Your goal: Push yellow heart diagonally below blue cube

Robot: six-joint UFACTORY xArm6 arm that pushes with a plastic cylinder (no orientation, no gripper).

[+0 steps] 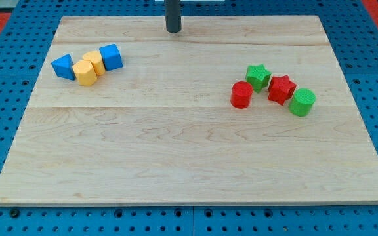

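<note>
My tip (174, 30) rests near the view's top edge of the board, at its middle, far from all blocks. At the upper left lies a tight row of blocks. The blue cube (111, 57) is at its right end. A yellow block that looks like the heart (94, 61) touches the cube's left side. A yellow pentagon-like block (84, 73) sits just below-left of the heart. A second blue block (63, 66), of angular shape, is at the row's left end.
On the right stands a second cluster: a green star (258, 77), a red cylinder (241, 94), a red star (281, 89) and a green cylinder (302, 102). The wooden board (189, 164) lies on a blue perforated base.
</note>
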